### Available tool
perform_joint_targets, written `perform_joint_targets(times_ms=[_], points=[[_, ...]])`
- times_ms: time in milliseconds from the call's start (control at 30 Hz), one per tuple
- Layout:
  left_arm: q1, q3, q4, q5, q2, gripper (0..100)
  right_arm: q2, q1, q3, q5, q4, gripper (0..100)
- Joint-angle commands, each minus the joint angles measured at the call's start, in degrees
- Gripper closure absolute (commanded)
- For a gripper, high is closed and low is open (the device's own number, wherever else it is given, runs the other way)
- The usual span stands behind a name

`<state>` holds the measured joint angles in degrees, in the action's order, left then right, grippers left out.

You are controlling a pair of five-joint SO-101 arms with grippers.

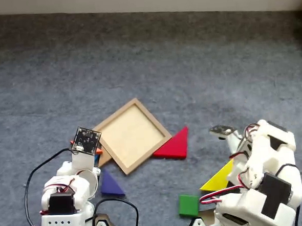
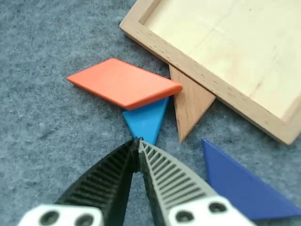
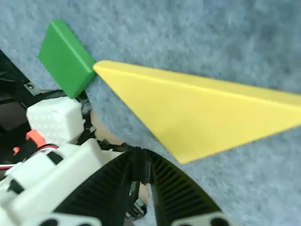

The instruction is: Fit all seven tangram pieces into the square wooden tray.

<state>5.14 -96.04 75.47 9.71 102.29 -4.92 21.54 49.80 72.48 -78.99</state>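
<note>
Left gripper (image 2: 138,142) and right gripper (image 3: 141,154), jaws closed, empty; seven pieces (image 1: 173,146) outside one tray (image 1: 114,115)

- High view: light was soft, even and moderately bright. The grey cloth table (image 1: 147,57) was evenly lit, with the darkest band along the 12 o'clock edge.
- Shadows there were weak: a thin dark line under the red triangle (image 1: 174,145) at its 6 o'clock side, and a faint smudge on the cloth toward 3 o'clock.
- Left wrist view: the wooden tray (image 2: 188,63) floor was brightest, washed pale toward 2 o'clock, no hard glare.
- The orange parallelogram (image 2: 123,82) threw a narrow shadow onto the light blue triangle (image 2: 146,120).
- Right wrist view: the yellow triangle (image 3: 197,113) was brightly lit, and the 8 o'clock corner was dark.
</note>
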Motion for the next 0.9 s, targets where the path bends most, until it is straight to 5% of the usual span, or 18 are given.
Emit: perform_joint_targets(times_ms=[0,133,433,867], points=[[0.5,-1.2,0.3,0.4,1.8,99,-0.4,-5.1,1.8,0.5,5.2,99.2],[0.5,-1.2,0.3,0.4,1.8,99,-0.4,-10.1,2.3,-0.6,6.6,99.2],[0.5,-1.2,0.3,0.4,1.8,99,-0.6,-23.4,1.7,-20.0,18.4,99.2],[0.5,-1.2,0.3,0.4,1.8,99,-12.1,-24.4,-5.4,-34.5,30.5,99.2]])
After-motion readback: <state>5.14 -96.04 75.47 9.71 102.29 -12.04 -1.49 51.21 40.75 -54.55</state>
